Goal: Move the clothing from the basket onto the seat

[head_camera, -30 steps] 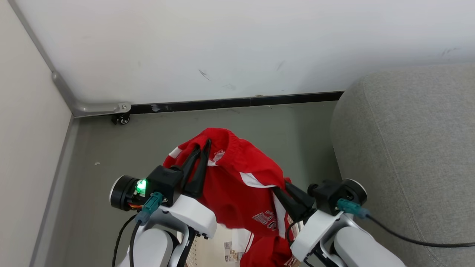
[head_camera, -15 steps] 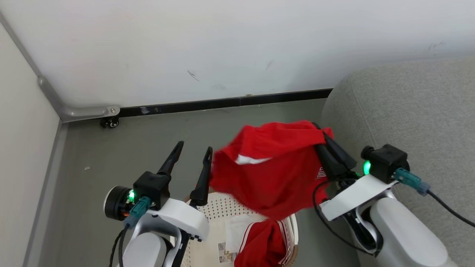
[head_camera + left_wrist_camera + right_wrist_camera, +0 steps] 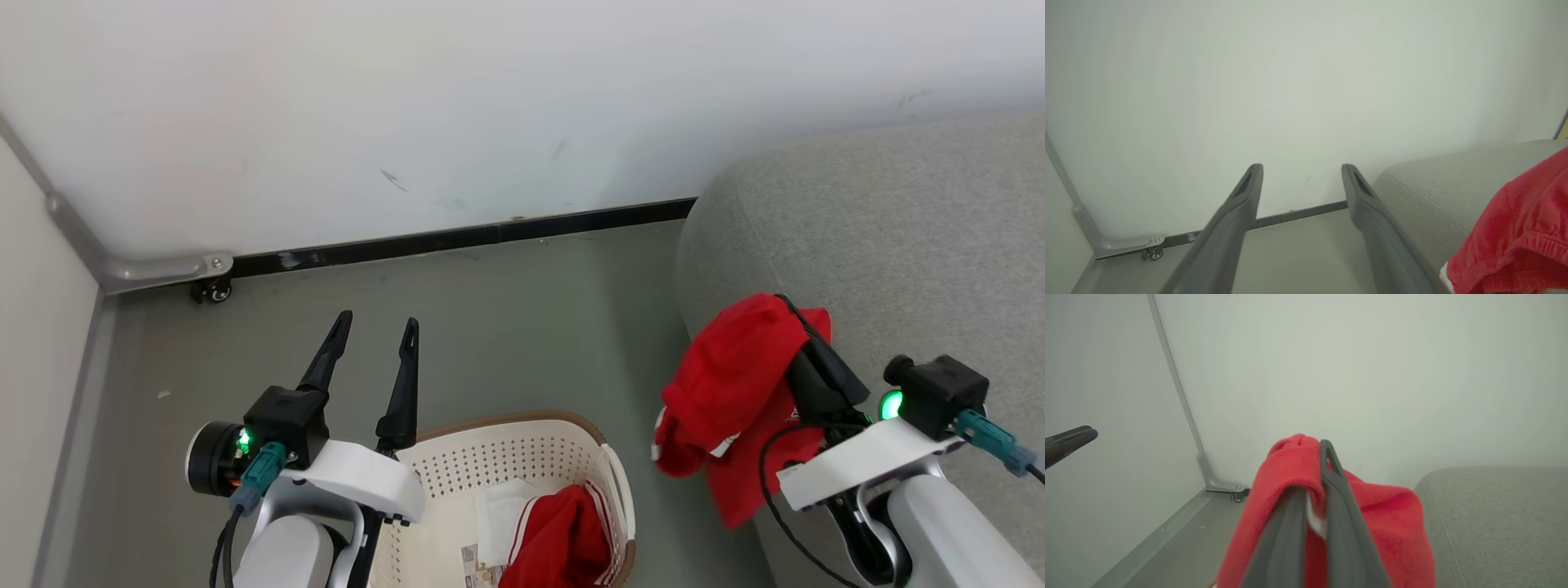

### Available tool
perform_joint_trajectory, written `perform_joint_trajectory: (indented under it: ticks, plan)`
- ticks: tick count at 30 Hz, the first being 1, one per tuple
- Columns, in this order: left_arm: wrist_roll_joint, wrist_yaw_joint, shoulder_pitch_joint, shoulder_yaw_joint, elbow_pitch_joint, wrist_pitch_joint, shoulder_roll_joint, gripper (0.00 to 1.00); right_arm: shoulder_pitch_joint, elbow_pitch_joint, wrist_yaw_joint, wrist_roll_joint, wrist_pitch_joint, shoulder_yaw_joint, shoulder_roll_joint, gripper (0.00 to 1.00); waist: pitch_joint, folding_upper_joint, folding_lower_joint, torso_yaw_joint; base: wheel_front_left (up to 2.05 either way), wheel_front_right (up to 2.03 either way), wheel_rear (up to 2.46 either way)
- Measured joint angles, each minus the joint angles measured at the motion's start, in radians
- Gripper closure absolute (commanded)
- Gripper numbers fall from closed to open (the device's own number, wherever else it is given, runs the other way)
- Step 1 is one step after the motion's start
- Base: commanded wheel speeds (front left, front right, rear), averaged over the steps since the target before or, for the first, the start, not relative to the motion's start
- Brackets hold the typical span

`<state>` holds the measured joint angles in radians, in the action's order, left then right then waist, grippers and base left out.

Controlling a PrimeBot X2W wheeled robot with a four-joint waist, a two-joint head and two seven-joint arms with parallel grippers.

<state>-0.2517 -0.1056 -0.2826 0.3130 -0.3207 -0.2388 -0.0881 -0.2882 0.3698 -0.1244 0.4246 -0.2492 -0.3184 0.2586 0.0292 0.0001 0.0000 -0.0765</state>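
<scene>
Since a second ago, the left claw (image 3: pixel 378 320) has let go of the red garment (image 3: pixel 727 384) and its two dark fingers have spread wide. The right claw (image 3: pixel 796 322) alone has carried the garment rightward to the seat (image 3: pixel 898 245). The head camera has turned right as well, and more of the basket (image 3: pixel 506 457) shows now that the garment is out of the way.

The left claw now holds nothing. Its fingers stand far apart and point up the view over the grey floor (image 3: pixel 506 327), beside the basket's left rim.

The right claw's fingers are pinched together on a fold of the garment, which bunches over them. In the right wrist view, red cloth wraps the left finger and a strip of white shows between the two.

The garment hangs at the rounded left edge of the light grey seat, its lower part trailing down the seat's side. Whether its weight rests there cannot be told.

A second garment (image 3: pixel 563 543), red with white stripes, lies crumpled in the right part of the cream basket, beside a white piece (image 3: pixel 502 514) on the basket's floor. A pale wall (image 3: pixel 490 106) stands behind.
</scene>
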Motion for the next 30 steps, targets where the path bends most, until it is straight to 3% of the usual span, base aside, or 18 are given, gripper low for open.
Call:
perform_joint_trajectory:
  ticks: [15, 30]
  plan:
    - [0.000, 0.000, 0.013, -0.012, 0.022, -0.008, 0.002, 0.00, 0.170, -0.115, 0.000, -0.009, 0.000, 0.151, -0.030, 1.00, -0.010, 0.0000, 0.0000, -0.097, 0.00, 0.00, 0.00]
    - [0.010, 0.000, 0.031, -0.040, 0.062, -0.014, 0.003, 0.00, 0.257, -0.216, 0.000, -0.022, 0.012, 0.163, -0.075, 1.00, 0.001, 0.0000, 0.0000, -0.199, 0.00, 0.00, 0.00]
